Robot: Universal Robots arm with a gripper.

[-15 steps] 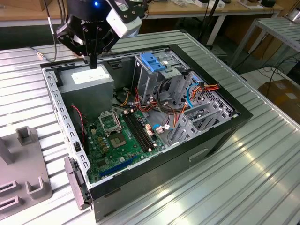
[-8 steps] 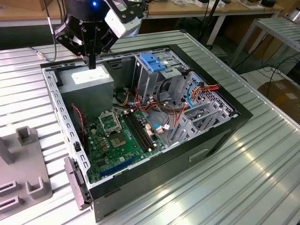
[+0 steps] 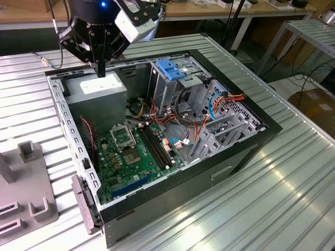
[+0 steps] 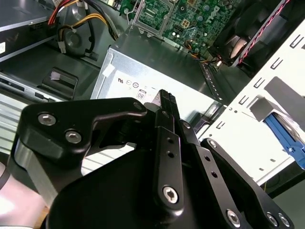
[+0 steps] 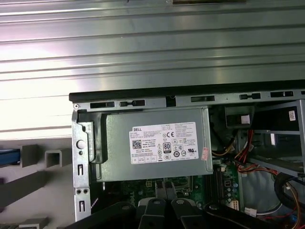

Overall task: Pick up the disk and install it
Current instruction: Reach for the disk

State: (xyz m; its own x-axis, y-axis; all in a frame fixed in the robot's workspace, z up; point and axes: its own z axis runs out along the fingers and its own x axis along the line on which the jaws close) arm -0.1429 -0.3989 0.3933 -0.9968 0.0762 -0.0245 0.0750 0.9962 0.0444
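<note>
Gripper point(image 3: 101, 72) — seemingly closed, empty — hovers over the grey power-supply box point(image 3: 94, 102) inside the computer case point(image 3: 209, 180).

1. An open computer case point(image 3: 250, 142) lies on the ribbed metal counter point(image 3: 282, 201).
2. Inside: grey power-supply box point(image 3: 97, 95), green motherboard point(image 3: 124, 163), blue-handled drive cage point(image 3: 168, 73).
3. A grey fixture point(image 3: 31, 208) stands beside the case.

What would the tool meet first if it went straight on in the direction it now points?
Most likely the grey power supply box: the tool points down at its top, near the white sticker. How much gap remains is unclear.
</note>
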